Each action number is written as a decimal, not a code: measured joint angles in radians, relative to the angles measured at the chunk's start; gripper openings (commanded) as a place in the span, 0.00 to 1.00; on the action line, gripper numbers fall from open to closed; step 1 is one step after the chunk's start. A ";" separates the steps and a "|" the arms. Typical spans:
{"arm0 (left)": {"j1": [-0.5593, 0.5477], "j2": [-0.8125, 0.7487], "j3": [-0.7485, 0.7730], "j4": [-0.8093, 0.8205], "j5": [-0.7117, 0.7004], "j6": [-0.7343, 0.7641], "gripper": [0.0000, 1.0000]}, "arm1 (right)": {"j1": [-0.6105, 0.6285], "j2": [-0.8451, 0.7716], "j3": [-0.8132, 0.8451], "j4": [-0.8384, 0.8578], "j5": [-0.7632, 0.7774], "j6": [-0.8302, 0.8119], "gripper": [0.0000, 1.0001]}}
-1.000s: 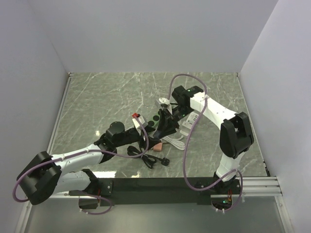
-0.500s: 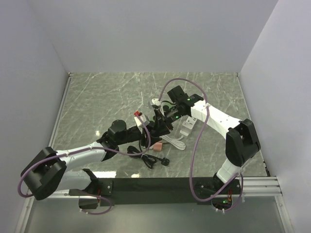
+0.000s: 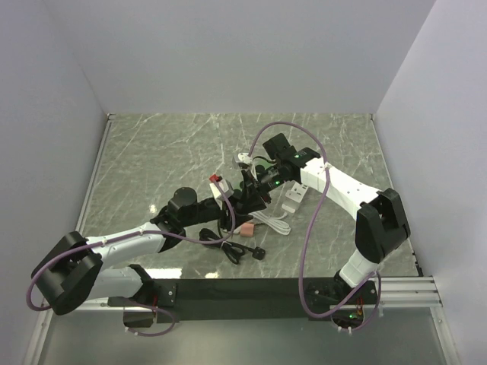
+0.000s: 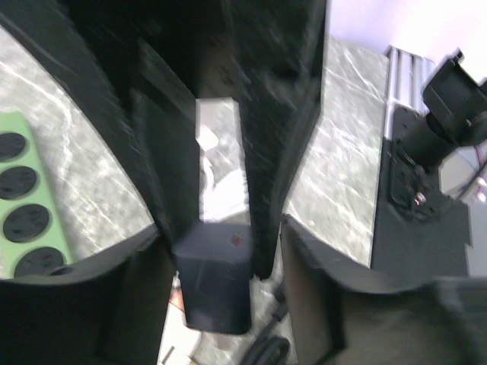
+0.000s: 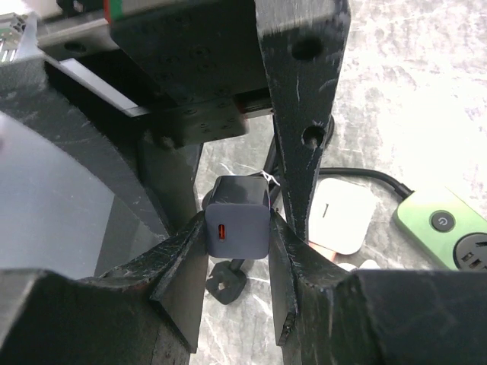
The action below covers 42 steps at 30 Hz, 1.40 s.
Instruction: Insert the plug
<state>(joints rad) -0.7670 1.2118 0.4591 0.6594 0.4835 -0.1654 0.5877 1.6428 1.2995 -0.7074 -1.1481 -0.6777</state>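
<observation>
Right gripper point(image 5: 237, 232) was clamped on the plug point(image 5: 237, 217), a dark block with a red port facing that wrist camera, held over mid-table point(image 3: 152, 160). Left gripper point(image 4: 224, 255) met it nose to nose with its jaws partly apart. Its fingers point(image 5: 304, 137) straddled the plug and the right fingers. I couldn't tell if the left pads touched anything, as the left wrist view was too blurred. Green strip point(image 5: 445, 228) lay below, to the right of the plug in the right wrist view, with a white adapter point(image 5: 342, 217) just beside it. I saw a black cable point(image 3: 237, 251) loose on the near side of the grippers.
</observation>
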 measured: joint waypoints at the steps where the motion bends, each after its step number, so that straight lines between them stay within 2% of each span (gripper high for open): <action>1: 0.000 -0.001 0.001 -0.010 0.005 0.007 0.62 | 0.000 0.000 0.000 0.000 0.000 0.002 0.00; 4: 0.000 -0.007 0.001 -0.047 0.037 0.023 0.69 | -0.004 0.000 0.000 0.002 -0.001 0.007 0.00; 8: 0.000 -0.025 0.000 -0.073 0.067 0.026 0.69 | -0.006 0.000 0.000 -0.005 -0.017 0.007 0.00; 11: 0.000 -0.031 0.000 -0.082 0.075 0.030 0.65 | -0.006 0.000 0.000 -0.014 -0.027 0.001 0.00; 14: 0.001 -0.031 0.000 -0.088 0.076 0.037 0.57 | -0.006 -0.001 0.000 -0.028 -0.035 -0.008 0.00; 19: 0.005 -0.029 0.000 -0.088 0.081 0.049 0.33 | -0.006 -0.022 -0.012 -0.041 -0.040 -0.030 0.00; 20: 0.005 -0.029 0.001 -0.085 0.085 0.049 0.27 | -0.006 -0.025 -0.012 -0.042 -0.040 -0.035 0.00; 21: 0.005 -0.029 0.001 -0.082 0.088 0.049 0.01 | -0.006 -0.026 -0.012 -0.045 -0.040 -0.040 0.00; 24: 0.005 -0.023 0.001 -0.076 0.093 0.049 0.00 | -0.006 -0.026 -0.012 -0.053 -0.039 -0.049 0.01; 25: 0.005 -0.022 0.001 -0.073 0.092 0.048 0.00 | -0.006 -0.026 -0.012 -0.053 -0.038 -0.048 0.08; 26: 0.005 -0.021 0.001 -0.070 0.090 0.048 0.00 | -0.007 -0.026 -0.012 -0.052 -0.037 -0.048 0.10; 29: 0.003 -0.019 -0.003 -0.054 0.059 0.048 0.00 | -0.010 -0.029 -0.015 -0.023 -0.029 -0.016 0.08; 30: 0.003 -0.019 -0.007 -0.050 0.043 0.048 0.00 | -0.010 -0.035 -0.026 0.011 -0.018 0.020 0.10; 31: 0.002 -0.018 -0.011 -0.046 0.026 0.048 0.00 | -0.010 -0.047 -0.045 0.050 -0.003 0.059 0.24; 33: 0.000 -0.014 -0.017 -0.037 -0.003 0.048 0.00 | -0.011 -0.084 -0.096 0.143 0.043 0.153 0.28; 34: -0.002 -0.010 -0.018 -0.030 -0.019 0.049 0.00 | -0.011 -0.103 -0.117 0.182 0.069 0.199 0.36; 36: -0.002 -0.003 -0.018 -0.008 -0.041 0.051 0.00 | -0.012 -0.136 -0.146 0.246 0.113 0.283 0.45; 38: -0.002 -0.003 -0.018 0.008 -0.054 0.058 0.00 | -0.014 -0.158 -0.153 0.289 0.163 0.353 0.87; 42: -0.009 0.032 -0.018 0.010 -0.079 0.080 0.00 | -0.039 -0.180 -0.155 0.395 0.215 0.460 0.87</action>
<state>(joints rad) -0.7761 1.2434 0.4416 0.6689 0.4042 -0.0853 0.5484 1.4628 1.1442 -0.3122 -0.9333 -0.2173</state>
